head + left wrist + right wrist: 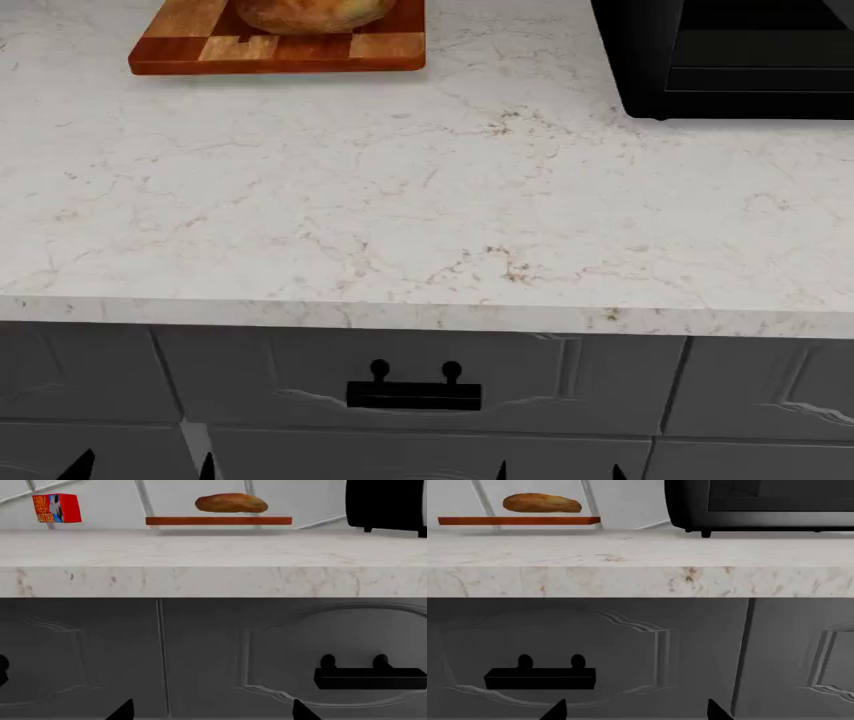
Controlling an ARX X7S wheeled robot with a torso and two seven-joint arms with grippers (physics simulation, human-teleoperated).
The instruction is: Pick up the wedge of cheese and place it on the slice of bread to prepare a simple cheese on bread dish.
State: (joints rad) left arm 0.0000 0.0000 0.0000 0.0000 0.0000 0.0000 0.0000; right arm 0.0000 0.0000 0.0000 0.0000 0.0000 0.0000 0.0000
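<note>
The slice of bread (pixel 314 12), round and golden-brown, lies on a checkered wooden cutting board (pixel 267 52) at the back left of the marble counter. It also shows in the left wrist view (pixel 231 503) and the right wrist view (pixel 542 503). The wedge of cheese is out of view. My left gripper (pixel 143 468) and right gripper (pixel 561 472) hang low in front of the grey cabinet, below the counter edge. Both are open and empty, with only the fingertips showing in the wrist views: left gripper (pixel 212 712), right gripper (pixel 636 712).
A black microwave-like appliance (pixel 727 55) stands at the back right of the counter. A bright red box (pixel 57 508) sits to the left of the board. The overhanging counter edge (pixel 400 315) lies above a drawer with a black handle (pixel 414 393).
</note>
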